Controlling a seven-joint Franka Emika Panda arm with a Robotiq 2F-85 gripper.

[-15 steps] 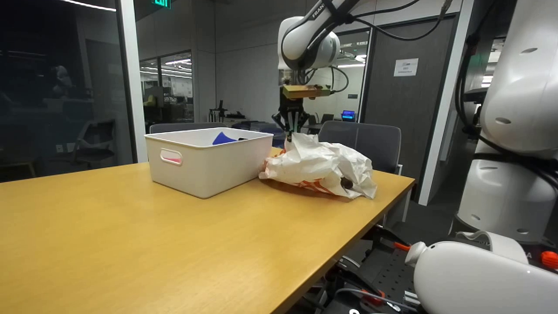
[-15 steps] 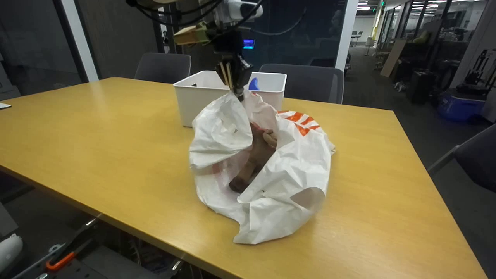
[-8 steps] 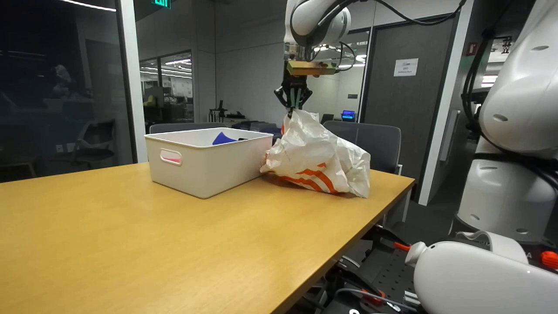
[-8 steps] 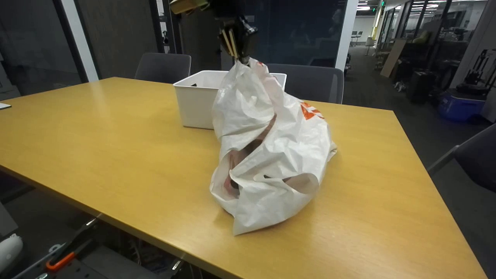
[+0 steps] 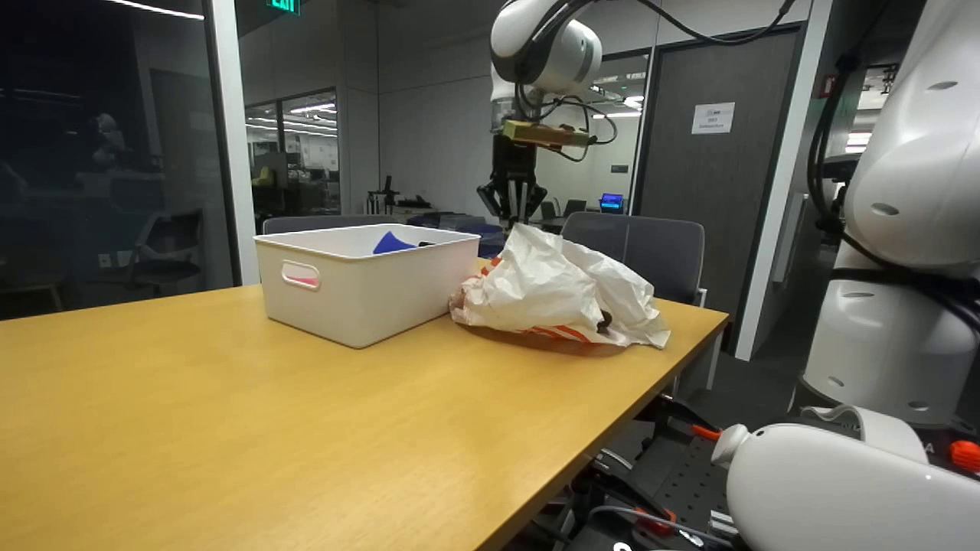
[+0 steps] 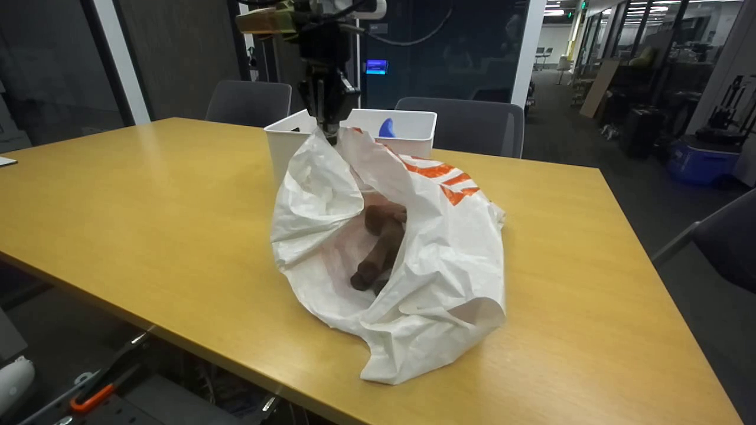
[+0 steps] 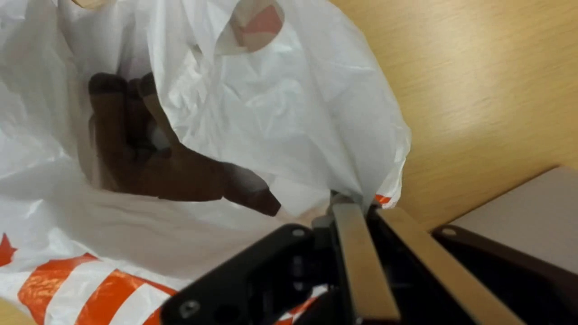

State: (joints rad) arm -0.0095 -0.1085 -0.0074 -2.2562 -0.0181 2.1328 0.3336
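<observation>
My gripper (image 5: 511, 222) is shut on the upper rim of a crumpled white plastic bag (image 5: 536, 283) with orange stripes. In an exterior view the gripper (image 6: 329, 136) pulls the rim up at the bag's far left, and the rest of the bag (image 6: 449, 265) lies on the table. The bag's mouth gapes, and a brown figure with leg-like parts (image 6: 387, 236) shows inside, partly covered. In the wrist view the bag's film (image 7: 280, 99) is pinched between the fingertips (image 7: 356, 205). The brown figure (image 7: 176, 176) lies left of them, not touched by them.
A white bin (image 5: 367, 298) stands close beside the bag on the wooden table (image 5: 306, 421); it holds a blue item (image 5: 392, 243) and something pink. The table's edge runs near the bag. Grey chairs (image 6: 248, 103) stand behind the table.
The gripper lifted the bag's rim high, which nearly closed its mouth, then came down again. The mouth is now wide open, the brown figure shows more, and the rim is pulled further left.
</observation>
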